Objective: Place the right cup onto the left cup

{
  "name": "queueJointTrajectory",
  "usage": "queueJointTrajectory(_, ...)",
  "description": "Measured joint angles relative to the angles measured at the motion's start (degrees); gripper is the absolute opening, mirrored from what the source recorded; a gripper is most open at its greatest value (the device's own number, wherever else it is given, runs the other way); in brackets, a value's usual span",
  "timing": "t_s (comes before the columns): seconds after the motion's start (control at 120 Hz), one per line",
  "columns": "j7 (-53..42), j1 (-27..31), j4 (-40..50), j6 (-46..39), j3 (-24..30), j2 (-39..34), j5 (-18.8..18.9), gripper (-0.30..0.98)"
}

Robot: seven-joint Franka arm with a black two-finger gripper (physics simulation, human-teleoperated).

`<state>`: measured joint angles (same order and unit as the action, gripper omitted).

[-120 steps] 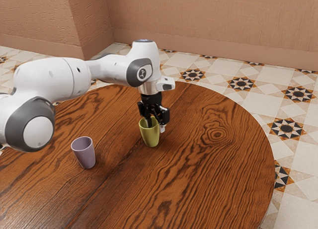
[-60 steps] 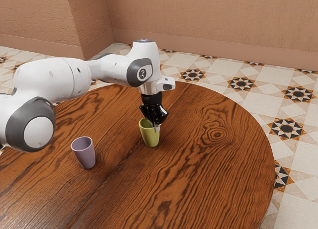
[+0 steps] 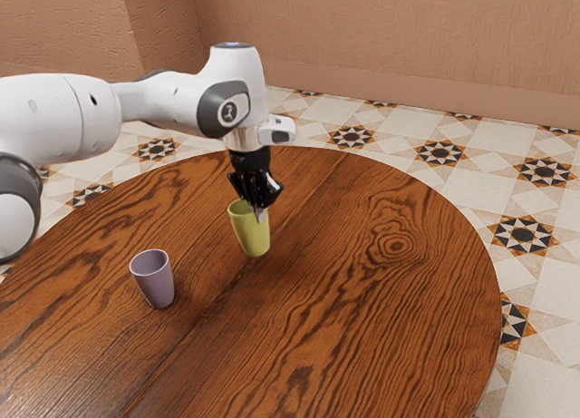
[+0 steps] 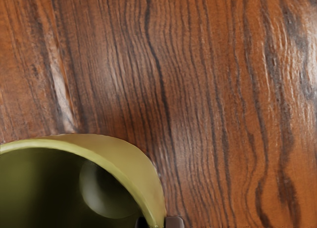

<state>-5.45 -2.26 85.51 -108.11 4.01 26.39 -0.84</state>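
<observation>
My gripper (image 3: 259, 211) is shut on the rim wall of the yellow-green cup (image 3: 251, 232), one finger inside the cup and the other outside. The cup hangs upright with a slight tilt, apparently just above the table. In the wrist view, the wall of the green cup (image 4: 141, 168) runs down between the fingertips of my gripper (image 4: 158, 222). The purple cup (image 3: 154, 280) stands upright and open-topped on the table, towards the exterior view's left and nearer its camera.
Both cups are over a round wooden table (image 3: 362, 300) with a dark seam across it. A tiled floor (image 3: 471, 196) and a plain wall (image 3: 381, 46) lie beyond the table's far edge.
The fingers have closed on the green cup's wall. Hand and cup have since moved up and towards the exterior view's left; the purple cup has stayed put.
</observation>
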Motion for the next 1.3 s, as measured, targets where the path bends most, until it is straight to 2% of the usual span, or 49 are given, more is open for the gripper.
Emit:
queueJointTrajectory(0.483,2.41,-0.17,16.85,-1.22,-3.03,-19.55,3.19,-0.10)
queueJointTrajectory(0.817,4.50,3.51,28.43,-1.16,-3.04,-29.75,4.22,-0.10)
queueJointTrajectory(0.983,5.24,7.59,30.07,-1.19,-2.77,-30.41,4.53,-0.10)
queueJointTrajectory(1.3,6.23,9.44,30.47,-1.41,-2.65,-29.26,4.47,-0.10)
